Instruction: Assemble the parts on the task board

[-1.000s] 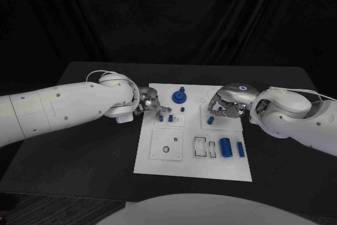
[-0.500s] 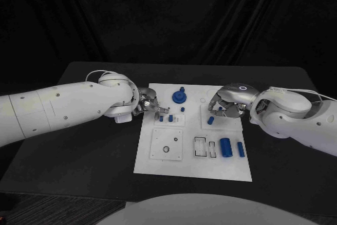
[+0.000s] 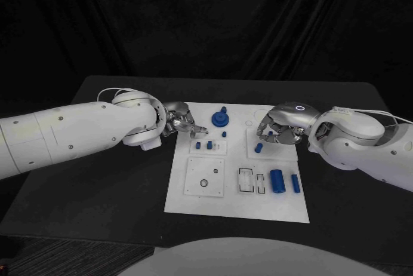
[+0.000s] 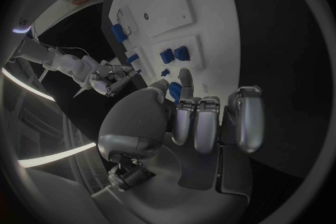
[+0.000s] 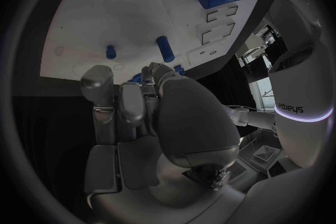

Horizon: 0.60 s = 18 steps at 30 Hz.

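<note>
The black desk (image 3: 103, 186) carried the white task board (image 3: 237, 198) at its middle. Two white arms reached in over it: the left arm (image 3: 69, 135) from the left side, the right arm (image 3: 361, 144) from the right.

The left hand (image 3: 182, 124) hovered over the far left corner of the board; its fingers (image 4: 210, 123) were curled in side by side, and nothing could be seen between them. The right hand (image 3: 280, 131) hung over the far right part of the board, its fingers (image 5: 122, 103) bent inward close together. Whether they pinched anything could not be told.

On the board, a large blue cylinder (image 3: 276, 180) lay in the near right area, with a thinner blue pin (image 3: 294, 183) just to its right. A round blue knob (image 3: 220, 117) stood at the far edge near the middle. Two small blue pegs (image 3: 203, 146) stood side by side just near of the left hand. Another blue peg (image 3: 258, 147) stood beneath the right hand. A tiny blue stud (image 3: 224, 133) sat between the knob and the two pegs.
</note>
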Available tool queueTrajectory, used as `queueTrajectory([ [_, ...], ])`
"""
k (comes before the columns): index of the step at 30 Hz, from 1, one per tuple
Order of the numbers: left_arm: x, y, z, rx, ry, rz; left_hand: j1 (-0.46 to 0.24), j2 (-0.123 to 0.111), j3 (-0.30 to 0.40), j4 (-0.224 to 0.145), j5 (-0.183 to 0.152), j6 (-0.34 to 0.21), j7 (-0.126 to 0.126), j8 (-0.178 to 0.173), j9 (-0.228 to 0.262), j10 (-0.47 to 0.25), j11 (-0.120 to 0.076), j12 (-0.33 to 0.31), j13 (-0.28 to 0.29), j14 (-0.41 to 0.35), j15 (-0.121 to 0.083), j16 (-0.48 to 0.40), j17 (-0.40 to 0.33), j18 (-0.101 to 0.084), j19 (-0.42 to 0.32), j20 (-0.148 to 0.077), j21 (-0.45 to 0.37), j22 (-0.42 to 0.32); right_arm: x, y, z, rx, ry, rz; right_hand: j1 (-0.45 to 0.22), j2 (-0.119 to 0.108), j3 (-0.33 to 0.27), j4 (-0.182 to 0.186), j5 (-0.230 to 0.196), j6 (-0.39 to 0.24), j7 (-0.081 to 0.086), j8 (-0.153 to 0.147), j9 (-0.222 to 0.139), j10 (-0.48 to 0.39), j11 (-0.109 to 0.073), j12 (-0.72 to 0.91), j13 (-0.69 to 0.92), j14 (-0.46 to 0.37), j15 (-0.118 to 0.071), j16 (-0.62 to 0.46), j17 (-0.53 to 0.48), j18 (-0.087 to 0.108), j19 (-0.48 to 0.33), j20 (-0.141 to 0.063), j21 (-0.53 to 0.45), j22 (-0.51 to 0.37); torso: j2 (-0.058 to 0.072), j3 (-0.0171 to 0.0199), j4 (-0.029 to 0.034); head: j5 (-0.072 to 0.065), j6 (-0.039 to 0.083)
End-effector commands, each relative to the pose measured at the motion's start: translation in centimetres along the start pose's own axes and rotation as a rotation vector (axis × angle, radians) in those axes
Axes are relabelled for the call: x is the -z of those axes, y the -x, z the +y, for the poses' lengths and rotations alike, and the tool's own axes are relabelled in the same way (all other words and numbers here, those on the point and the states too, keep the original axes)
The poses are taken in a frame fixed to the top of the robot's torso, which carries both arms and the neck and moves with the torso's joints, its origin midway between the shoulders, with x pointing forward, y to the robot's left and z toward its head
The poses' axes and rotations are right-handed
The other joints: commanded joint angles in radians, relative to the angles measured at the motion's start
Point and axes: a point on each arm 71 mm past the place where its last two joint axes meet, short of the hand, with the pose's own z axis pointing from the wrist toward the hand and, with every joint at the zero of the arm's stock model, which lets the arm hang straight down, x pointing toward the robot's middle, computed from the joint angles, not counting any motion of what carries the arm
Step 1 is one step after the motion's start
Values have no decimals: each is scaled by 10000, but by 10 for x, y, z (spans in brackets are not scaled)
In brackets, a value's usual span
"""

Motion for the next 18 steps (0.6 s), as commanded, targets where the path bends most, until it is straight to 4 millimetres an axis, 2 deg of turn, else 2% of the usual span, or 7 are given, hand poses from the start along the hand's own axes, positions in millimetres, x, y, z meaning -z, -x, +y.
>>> queueTrajectory([
  [1,3,2,-5,88,-570,-305,-18,-12,-30,30,43,-104,-7,34,16,991,-64,30,2589,1039,-72,27,2635,4,32,12,3,2030,1,0,-1,-8,-169,-90,51,19,43,13,55,35,20,-64,-18,-77,28,-40,474,60,32,-33,1,174,-50,-5,-54,939,11,-19,0,4,-2],
  [5,6,-2,-5,-48,-481,102,12,5,-48,53,74,-155,2,6,0,965,-59,2,2567,1039,-70,27,2635,13,7,12,-30,2018,1,0,-1,-7,-173,-77,51,19,43,13,55,35,20,-64,-18,-77,28,-40,474,60,32,-33,1,174,-50,-5,-54,939,15,-20,4,6,-2],
  [10,8,-6,-4,-181,-332,488,101,30,-66,65,100,-213,17,-67,-60,937,-44,-28,2543,1039,-60,27,2635,19,-18,19,-60,2008,1,0,-1,-6,-167,-60,51,19,43,13,55,35,20,-64,-18,-77,28,-40,474,60,32,-33,1,174,-50,-5,-54,939,15,11,4,28,-2],
  [18,7,-10,-3,-299,-107,815,168,41,-67,46,110,-197,17,-77,-79,904,-40,-64,2515,1039,-54,27,2635,31,-54,24,-108,1992,1,0,-1,-8,-156,-87,31,21,43,24,65,36,21,-65,-20,-76,29,-41,474,62,34,-27,7,173,-48,-4,-55,940,28,1,6,52,-2],
])
